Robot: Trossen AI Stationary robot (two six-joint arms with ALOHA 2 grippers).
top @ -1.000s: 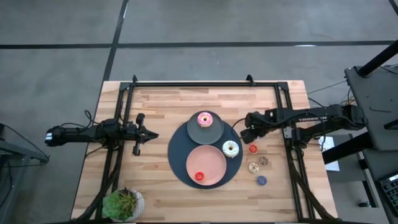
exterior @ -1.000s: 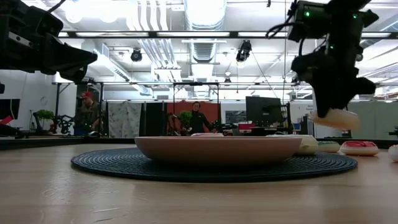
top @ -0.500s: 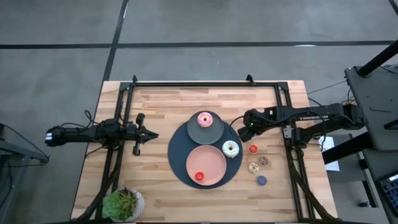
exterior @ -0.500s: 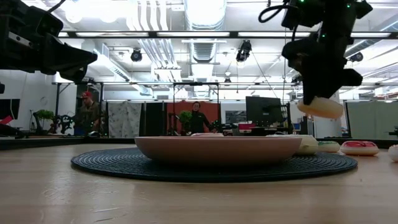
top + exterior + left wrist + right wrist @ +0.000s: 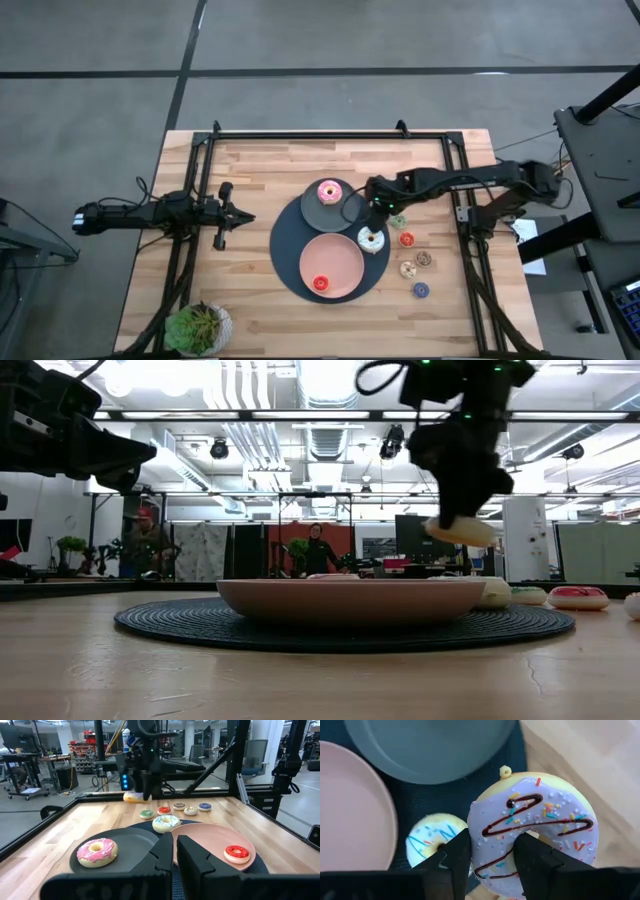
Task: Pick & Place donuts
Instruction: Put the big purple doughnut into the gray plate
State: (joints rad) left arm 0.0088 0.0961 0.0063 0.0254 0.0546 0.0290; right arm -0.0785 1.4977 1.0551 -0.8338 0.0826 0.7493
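Note:
My right gripper [image 5: 378, 207] is shut on the lilac-frosted donut [image 5: 535, 820] and hovers above the dark round mat's [image 5: 290, 235] right edge, beside the grey plate [image 5: 318, 212]. That plate carries the pink-frosted donut [image 5: 328, 191]. The white-frosted donut [image 5: 371, 240] lies on the mat below my right gripper. A red donut [image 5: 320, 283] sits on the pink plate [image 5: 340, 260]. Green [image 5: 397, 221], red [image 5: 406, 239], tan [image 5: 408, 269], brown [image 5: 424, 259] and blue [image 5: 420, 290] tiny donuts lie on the wood. My left gripper [image 5: 247, 217] waits, shut, left of the mat. My right gripper pinches one side of the lilac donut's ring [image 5: 492, 837] between its two fingers, one finger [image 5: 535, 857] at the hole and the other [image 5: 452, 860] outside the ring. The fingers come from above. The donut [image 5: 460, 530] hangs lifted clear, roughly level, below them.
A potted plant [image 5: 198, 326] stands at the table's near left corner. A black frame [image 5: 330, 135] runs along the far edge and down both sides. Bare wood lies left of the mat and along the near edge. People stand in the room beyond the table.
My right gripper has carried the lilac donut toward the table's left, from over the bare wood right of the mat to above the mat's right edge, rising a little. The green tiny donut now shows on the wood behind it.

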